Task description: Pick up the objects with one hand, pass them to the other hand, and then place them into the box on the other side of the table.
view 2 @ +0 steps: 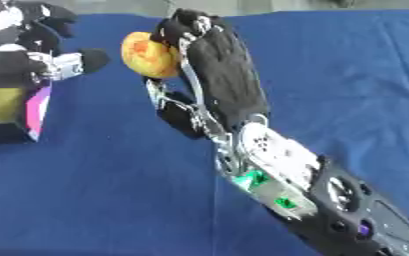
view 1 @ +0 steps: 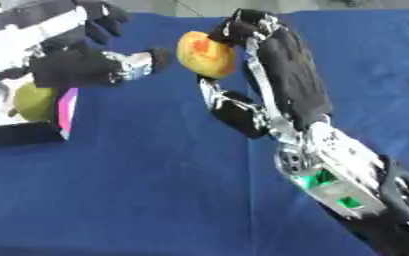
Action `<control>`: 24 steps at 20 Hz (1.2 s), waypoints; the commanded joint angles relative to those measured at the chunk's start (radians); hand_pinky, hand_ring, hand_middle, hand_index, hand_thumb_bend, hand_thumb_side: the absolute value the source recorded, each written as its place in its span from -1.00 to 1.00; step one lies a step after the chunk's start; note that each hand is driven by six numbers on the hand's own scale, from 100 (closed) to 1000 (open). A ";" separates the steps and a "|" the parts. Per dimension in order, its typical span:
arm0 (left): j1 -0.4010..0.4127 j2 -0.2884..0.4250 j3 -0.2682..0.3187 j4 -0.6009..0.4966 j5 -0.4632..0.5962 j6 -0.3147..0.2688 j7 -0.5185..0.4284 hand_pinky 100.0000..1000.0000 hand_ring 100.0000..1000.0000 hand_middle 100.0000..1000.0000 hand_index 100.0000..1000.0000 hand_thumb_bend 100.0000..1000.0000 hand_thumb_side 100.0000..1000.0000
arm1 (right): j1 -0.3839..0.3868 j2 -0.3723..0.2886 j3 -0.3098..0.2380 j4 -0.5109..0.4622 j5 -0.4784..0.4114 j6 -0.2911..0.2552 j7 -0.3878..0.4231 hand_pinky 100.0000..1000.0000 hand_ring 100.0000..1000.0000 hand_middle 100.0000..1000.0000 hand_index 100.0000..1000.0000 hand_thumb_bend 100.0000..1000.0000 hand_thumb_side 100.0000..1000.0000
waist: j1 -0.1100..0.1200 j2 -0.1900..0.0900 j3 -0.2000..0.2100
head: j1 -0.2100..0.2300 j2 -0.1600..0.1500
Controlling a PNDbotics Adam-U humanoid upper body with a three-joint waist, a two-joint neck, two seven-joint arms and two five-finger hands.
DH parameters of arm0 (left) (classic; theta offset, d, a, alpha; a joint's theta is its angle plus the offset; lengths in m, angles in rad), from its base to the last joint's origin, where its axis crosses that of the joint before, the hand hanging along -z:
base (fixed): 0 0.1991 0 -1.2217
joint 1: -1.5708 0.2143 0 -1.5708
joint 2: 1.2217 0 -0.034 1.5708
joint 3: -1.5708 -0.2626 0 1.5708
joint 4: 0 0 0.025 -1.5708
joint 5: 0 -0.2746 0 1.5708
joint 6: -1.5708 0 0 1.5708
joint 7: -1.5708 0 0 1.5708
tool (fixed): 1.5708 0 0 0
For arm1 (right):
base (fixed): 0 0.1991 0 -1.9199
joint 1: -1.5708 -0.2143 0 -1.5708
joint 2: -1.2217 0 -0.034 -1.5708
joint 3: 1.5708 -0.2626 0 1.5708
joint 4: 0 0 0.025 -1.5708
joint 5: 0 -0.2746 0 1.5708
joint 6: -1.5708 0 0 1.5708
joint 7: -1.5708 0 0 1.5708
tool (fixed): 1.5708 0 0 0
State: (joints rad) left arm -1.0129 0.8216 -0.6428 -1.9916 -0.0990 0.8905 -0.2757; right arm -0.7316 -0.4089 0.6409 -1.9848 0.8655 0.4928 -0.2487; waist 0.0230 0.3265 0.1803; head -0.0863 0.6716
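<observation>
**Fruit held aloft between the two hands**

The right hand [view 1: 282, 75] grasps a yellow-orange fruit [view 1: 206, 54] with curled fingers, above the blue table [view 1: 155, 190]. The left hand [view 1: 85, 62], fingers relaxed and holding nothing, faces the fruit just beside it. A green fruit [view 1: 34, 102] lies in the box [view 1: 67, 112] at left.

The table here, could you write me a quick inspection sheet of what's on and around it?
Surface: table under a blue cloth.
Job's things: yellow-orange fruit held up in the right hand; green fruit already in the box at the left edge.
Clutter: nothing seen.
Hands: right hand curled round the yellow-orange fruit; left hand beside it, thumb pointing at the fruit, not touching.
Cables: nothing seen.
Surroundings: pale strip beyond the far edge, unclear.
</observation>
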 commanded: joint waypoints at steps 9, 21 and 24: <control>-0.045 -0.038 -0.023 -0.008 0.002 0.017 -0.048 0.68 0.69 0.59 0.88 -0.06 0.64 | -0.036 0.012 0.023 -0.015 0.072 -0.077 0.015 0.46 0.08 -0.12 0.03 -1.00 -1.00 | 0.001 -0.021 0.004 | 0.013 -0.012; -0.047 -0.059 -0.048 -0.008 -0.044 0.017 -0.127 0.63 0.65 0.51 0.71 -0.42 0.45 | -0.046 0.013 0.035 -0.015 0.066 -0.125 0.000 0.46 0.08 -0.12 0.03 -1.00 -1.00 | -0.001 -0.021 -0.003 | 0.016 -0.010; -0.035 -0.052 -0.045 -0.008 -0.062 0.017 -0.133 0.60 0.63 0.47 0.67 -0.64 0.38 | -0.047 0.013 0.037 -0.015 0.063 -0.132 -0.002 0.46 0.08 -0.13 0.03 -1.00 -1.00 | -0.002 -0.022 -0.004 | 0.021 -0.014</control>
State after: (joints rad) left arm -1.0408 0.7555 -0.6983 -1.9971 -0.1460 0.8579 -0.3565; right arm -0.7580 -0.3984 0.6834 -1.9839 0.9289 0.3681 -0.2474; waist 0.0191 0.3267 0.1757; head -0.0707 0.6698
